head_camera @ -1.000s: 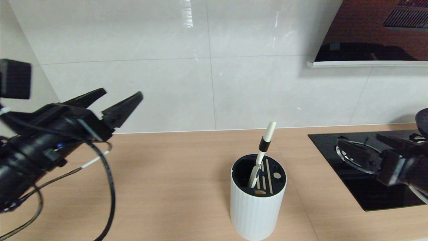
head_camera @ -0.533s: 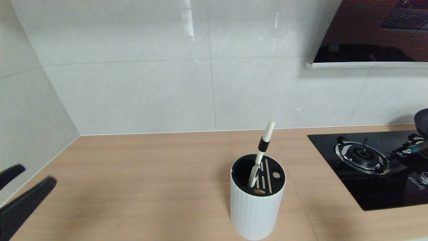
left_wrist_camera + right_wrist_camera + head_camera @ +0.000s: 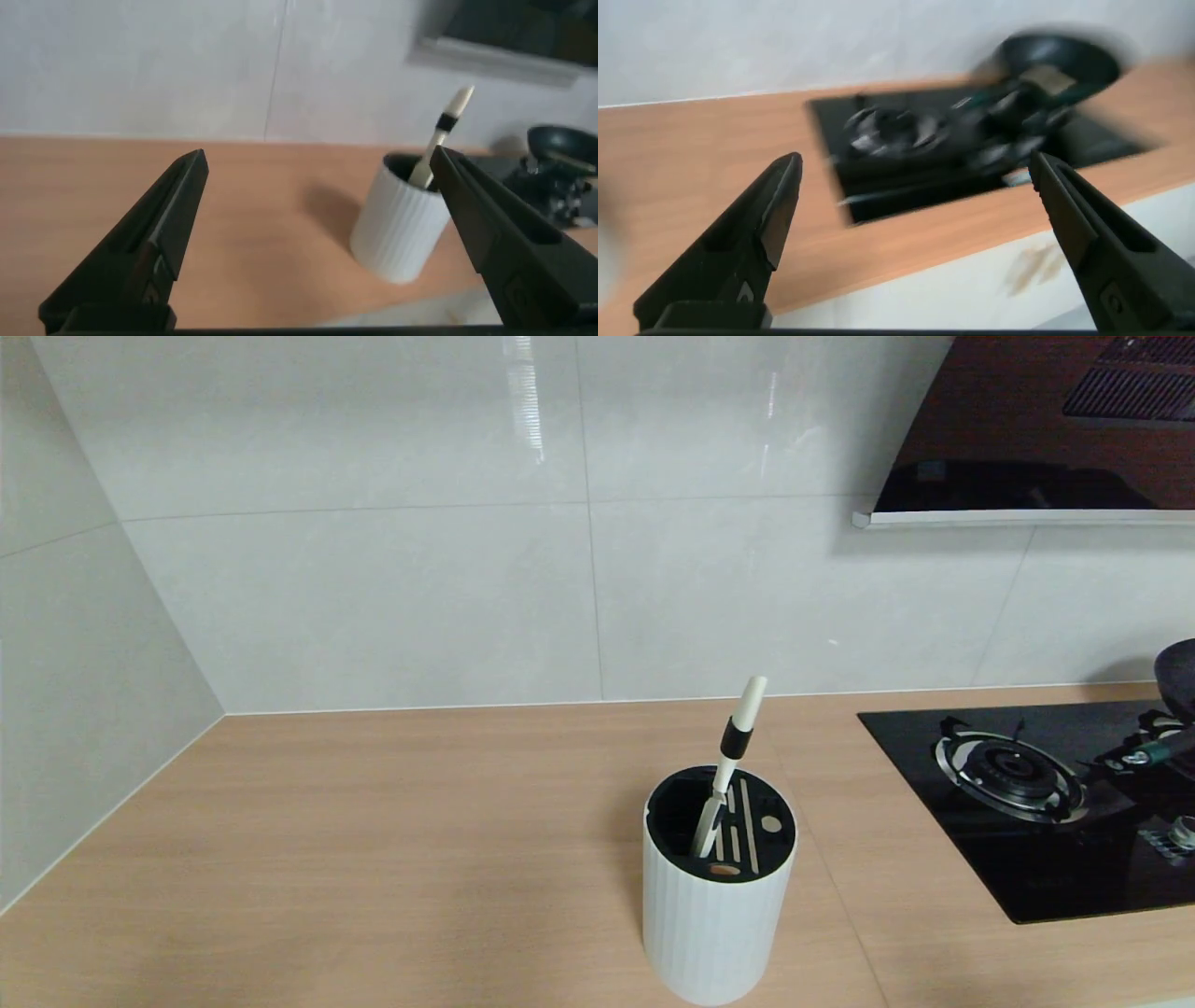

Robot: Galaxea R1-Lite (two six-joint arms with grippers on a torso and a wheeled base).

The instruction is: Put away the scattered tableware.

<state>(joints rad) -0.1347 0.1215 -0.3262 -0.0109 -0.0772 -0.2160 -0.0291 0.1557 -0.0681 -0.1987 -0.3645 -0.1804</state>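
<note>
White and ribbed, the round holder [image 3: 717,933] stands on the pale wooden bench [image 3: 420,859] close to its front edge, just left of the black hob [image 3: 1018,868] set into the bench's right end. We see a cream-handled utensil [image 3: 740,733] with a black band standing in the large open compartment of the holder's dark top. Its handle leans up toward the back edge, and its working end is down inside, so we cannot tell what kind it is. A dark pan [image 3: 1178,674] sits at the hob's far right, by the tiled wall [image 3: 373,569]. Our left hand [image 3: 318,157] is spread wide with nothing between its fingers, and faces the holder from well apart. Our right hand [image 3: 915,163] is likewise spread wide and empty, facing the hob across the bench's front edge.
</note>
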